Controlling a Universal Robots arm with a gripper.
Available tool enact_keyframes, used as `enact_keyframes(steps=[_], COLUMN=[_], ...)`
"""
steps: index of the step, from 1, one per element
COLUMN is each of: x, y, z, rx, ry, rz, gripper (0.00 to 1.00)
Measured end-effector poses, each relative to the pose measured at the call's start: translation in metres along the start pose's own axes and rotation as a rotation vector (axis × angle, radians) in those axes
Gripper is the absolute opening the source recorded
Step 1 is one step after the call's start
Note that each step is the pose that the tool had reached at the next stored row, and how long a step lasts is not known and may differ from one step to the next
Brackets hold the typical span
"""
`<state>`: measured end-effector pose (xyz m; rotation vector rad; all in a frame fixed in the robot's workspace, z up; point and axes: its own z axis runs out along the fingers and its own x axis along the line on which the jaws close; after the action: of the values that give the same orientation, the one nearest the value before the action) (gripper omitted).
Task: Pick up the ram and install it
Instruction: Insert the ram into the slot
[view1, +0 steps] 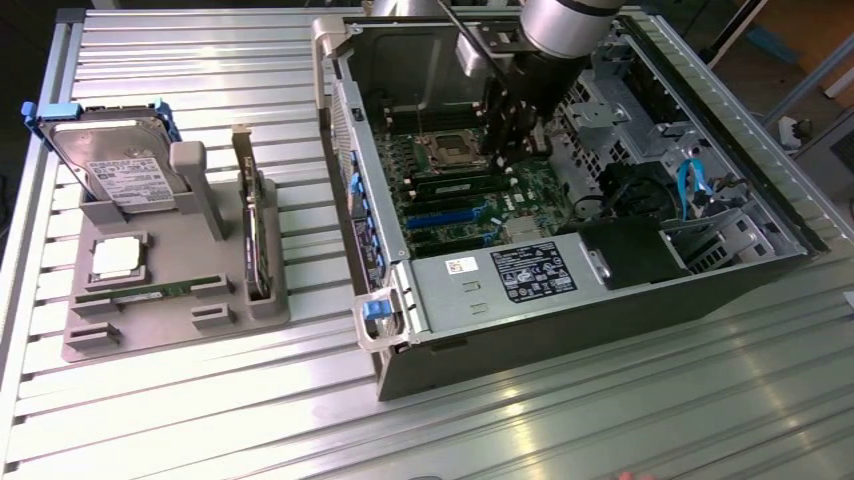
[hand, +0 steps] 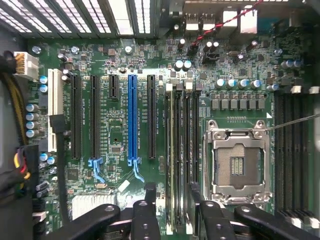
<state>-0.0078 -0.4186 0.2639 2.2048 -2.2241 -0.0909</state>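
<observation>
The ram (hand: 171, 150) is a long thin stick standing on edge in a memory slot of the motherboard (hand: 115, 125), just beside the open CPU socket (hand: 237, 165). My gripper (hand: 172, 212) hangs over one end of it, open. Its black fingers (hand: 149, 205) stand on either side of the stick with gaps between, so nothing is held. In the exterior view the gripper (view1: 501, 150) reaches down into the open computer case (view1: 534, 290), near the socket (view1: 447, 150).
On the exterior view's left a grey fixture (view1: 174, 320) carries a hard drive (view1: 114, 165), a silver CPU chip (view1: 118, 257), an upright expansion card (view1: 254, 235) and a narrow green board (view1: 134, 292). Case walls, cables (view1: 694, 185) and a black shroud (view1: 641, 250) crowd the arm.
</observation>
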Motion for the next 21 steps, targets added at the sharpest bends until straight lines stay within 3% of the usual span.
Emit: enact_keyframes(steps=[3,10,15,21], x=[-0.001,-0.002,-0.003,-0.004], y=[0.0007,0.0017,0.0023,0.0028], z=[-0.0154,-0.0347,-0.0485,-0.0578], rx=[0.0,0.0001,0.0002,0.0003], ry=[0.0022,0.0107,0.0218,0.0334], rz=[0.0,0.001,0.001,0.002], gripper=[0.38,0.38,0.38,0.38])
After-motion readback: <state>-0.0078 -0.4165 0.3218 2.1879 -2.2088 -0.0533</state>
